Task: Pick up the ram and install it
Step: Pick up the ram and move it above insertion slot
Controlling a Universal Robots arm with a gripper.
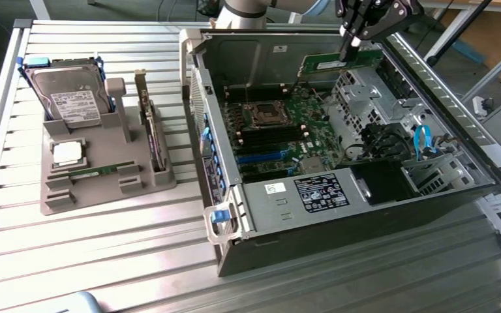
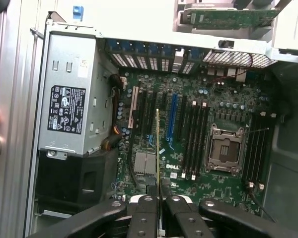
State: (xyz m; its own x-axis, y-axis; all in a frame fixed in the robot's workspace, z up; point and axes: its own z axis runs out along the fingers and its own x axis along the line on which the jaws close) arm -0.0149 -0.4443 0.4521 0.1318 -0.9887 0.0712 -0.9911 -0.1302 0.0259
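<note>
The ram [image 1: 342, 63], a long thin green board, hangs over the far side of the open computer case [image 1: 233, 215] with my gripper [image 1: 352, 53] shut on its upper edge. In the wrist view the ram [image 2: 158, 148] appears edge-on as a thin line running out from between my fingers [image 2: 144, 218], and my gripper [image 2: 159, 215] is shut on it above the motherboard [image 2: 218, 106]. Black memory slots [image 2: 193, 141] lie beside the bare processor socket [image 2: 224, 148], well below the ram. More slots [image 2: 256, 148] sit on the socket's other side.
At the exterior view's left, a grey holder [image 1: 59, 202] on the slatted table carries a hard drive [image 1: 72, 94], a square silver chip [image 1: 66, 153], a dark card [image 1: 151, 130] and a thin green stick [image 1: 102, 171]. In the case are the power supply [image 2: 69, 99], blue cables [image 1: 422, 140] and drive cage [image 1: 364, 88].
</note>
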